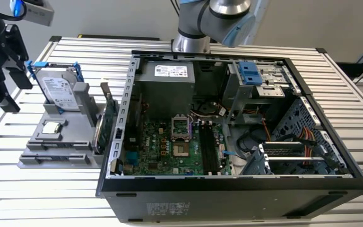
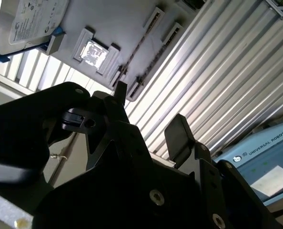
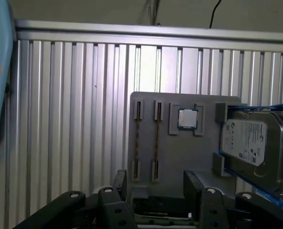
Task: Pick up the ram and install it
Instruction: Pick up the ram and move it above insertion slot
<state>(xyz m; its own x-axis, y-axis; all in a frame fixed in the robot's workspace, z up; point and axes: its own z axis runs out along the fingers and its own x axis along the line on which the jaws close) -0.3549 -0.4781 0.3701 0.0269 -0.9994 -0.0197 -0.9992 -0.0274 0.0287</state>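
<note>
Plainly, the gripper [image 3: 156, 180] hangs with its fingers spread and nothing between them. The ram [image 3: 156, 139] stands on edge in the grey holder [image 3: 179, 152], straight ahead of the fingertips and clear of them. It looks light, thin, stiff yet fragile, so it is best pinched across its flat faces at mid-length.
</note>
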